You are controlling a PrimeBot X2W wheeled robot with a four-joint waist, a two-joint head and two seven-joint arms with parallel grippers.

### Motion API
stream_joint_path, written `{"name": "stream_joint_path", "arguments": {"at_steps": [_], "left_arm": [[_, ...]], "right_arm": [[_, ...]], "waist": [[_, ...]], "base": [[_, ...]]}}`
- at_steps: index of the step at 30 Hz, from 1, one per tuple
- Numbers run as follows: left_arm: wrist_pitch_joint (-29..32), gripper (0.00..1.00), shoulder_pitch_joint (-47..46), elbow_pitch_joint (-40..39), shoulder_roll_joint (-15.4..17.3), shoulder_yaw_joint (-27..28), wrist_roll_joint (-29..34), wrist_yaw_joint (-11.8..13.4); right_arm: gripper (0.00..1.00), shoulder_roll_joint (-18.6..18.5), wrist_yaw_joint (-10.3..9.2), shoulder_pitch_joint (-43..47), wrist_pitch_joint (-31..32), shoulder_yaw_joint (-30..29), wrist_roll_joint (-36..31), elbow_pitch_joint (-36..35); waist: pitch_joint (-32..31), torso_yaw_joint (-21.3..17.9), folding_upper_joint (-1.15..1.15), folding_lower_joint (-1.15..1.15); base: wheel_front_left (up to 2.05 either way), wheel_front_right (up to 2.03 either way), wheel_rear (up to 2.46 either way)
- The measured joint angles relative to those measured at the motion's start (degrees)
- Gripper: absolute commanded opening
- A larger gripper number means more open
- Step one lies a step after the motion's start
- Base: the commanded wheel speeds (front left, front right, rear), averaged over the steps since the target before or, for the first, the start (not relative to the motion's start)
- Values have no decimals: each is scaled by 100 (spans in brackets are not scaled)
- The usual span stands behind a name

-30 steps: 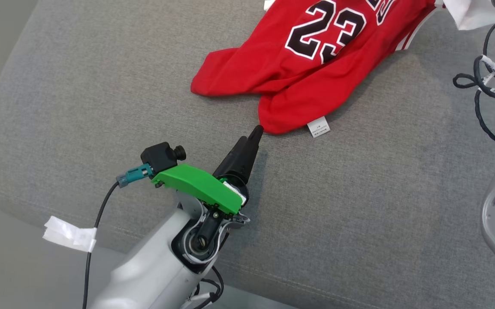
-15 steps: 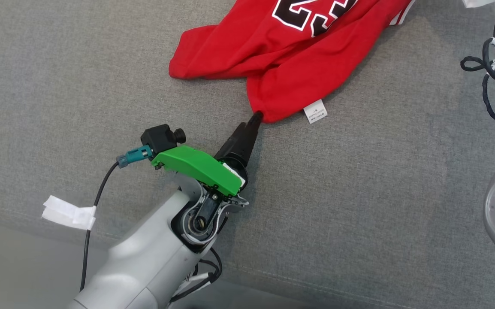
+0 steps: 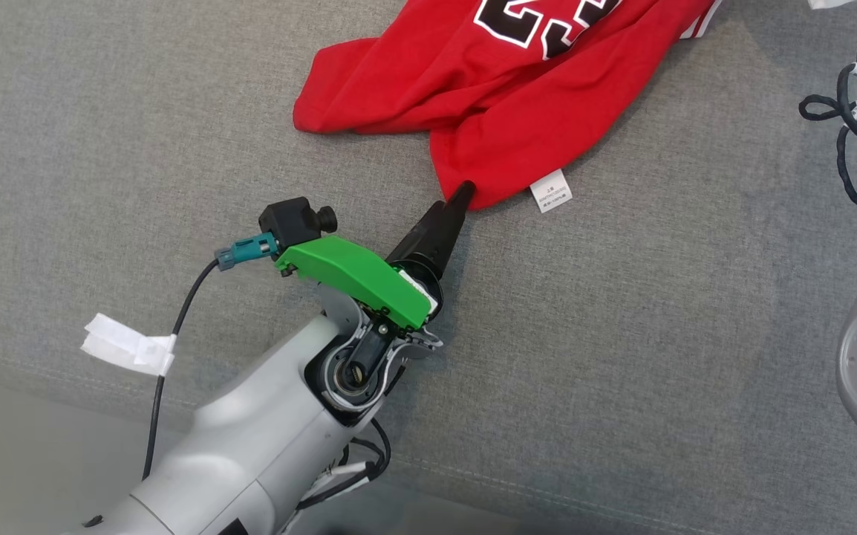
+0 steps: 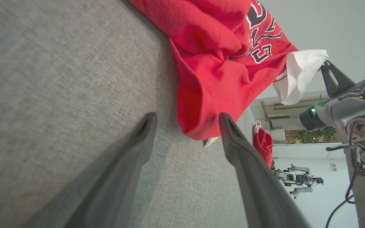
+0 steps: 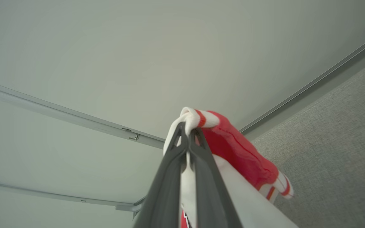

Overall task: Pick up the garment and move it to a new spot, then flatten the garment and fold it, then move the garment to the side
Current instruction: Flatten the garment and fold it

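The head camera looks steeply down on the grey fabric cushion (image 3: 621, 334) from above its near edge. The left wrist camera lies low and close over that cushion, facing the red jersey (image 4: 220, 63) along the left gripper (image 4: 186, 118). The right wrist camera tilts up at the wall (image 5: 138, 47), close against the jersey's trim. All three views share the jersey.

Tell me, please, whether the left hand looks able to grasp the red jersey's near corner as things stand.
Probably yes: the left hand is open, its fingers straddle that corner of the red jersey on the grey cushion, and nothing lies between.
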Motion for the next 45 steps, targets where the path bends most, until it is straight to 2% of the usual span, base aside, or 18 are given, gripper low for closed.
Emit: {"name": "stream_joint_path", "arguments": {"at_steps": [1, 3, 4, 5, 6, 9, 15, 20, 24, 28, 31, 37, 45], "left_arm": [[0, 88, -19, 1, 1, -29, -54, -11], [0, 39, -40, 0, -2, -90, -135, -12], [0, 11, -47, -1, -3, -115, -190, -14], [-2, 11, -57, -1, -3, -131, -219, -16], [-25, 0, -60, -2, -7, -129, -243, -20], [-24, 0, -62, -86, -51, -91, -342, -44], [-32, 0, -202, -389, -78, 380, -487, -60], [-32, 0, -207, -452, -92, 1268, -274, -60], [-34, 0, -205, -743, -102, 1941, 152, -60], [-48, 0, -189, -1107, -82, 2507, 584, -60], [-48, 0, -108, -1402, 129, 2847, 906, -60], [-48, 0, 361, -2124, 626, 3150, 1333, -60], [-51, 0, 994, -3193, 1419, 3557, 1684, -30]], "right_arm": [[0, 1, 0, 2, 0, 4, 0, 0], [0, 1, 0, 11, 0, 14, 0, -4], [0, 1, 0, 21, 0, 18, 0, -8], [0, 1, 0, 29, 0, 18, 1, -8], [0, 3, 0, 33, 0, 20, 2, -8], [0, 7, 0, 145, -2, 16, 60, -9], [0, 15, 5, 255, -3, -81, 191, -83], [0, 41, 68, 509, -37, -210, 302, -108], [0, 47, 258, 509, -63, -392, 623, -345], [0, 57, 567, 567, -52, -526, 1031, -627], [0, 66, 805, 742, 37, -582, 1485, -827], [0, 83, 1232, 1030, 525, -286, 3065, -1303], [0, 90, 1249, 1636, 1050, 410, 5219, -2621]], "waist": [[-2, 0, 0, 0], [-7, 0, 0, 0], [-11, -1, 0, 0], [-16, -2, 0, 0], [-21, -2, 0, 0], [-79, 0, 0, 0], [-163, 18, 0, 0], [-286, 31, 0, 0], [-401, 49, 0, 0], [-562, 84, 0, 0], [-720, 100, 0, 0], [-1106, 78, 0, 0], [-1656, -128, 0, 0]], "base": [[0, 0, 0], [0, 0, 0], [0, 0, 0], [0, 0, 0], [0, 0, 0], [0, 0, 0], [0, 0, 0], [0, 0, 0], [0, 0, 0], [0, 0, 0], [0, 0, 0], [0, 0, 0], [0, 0, 0]]}}
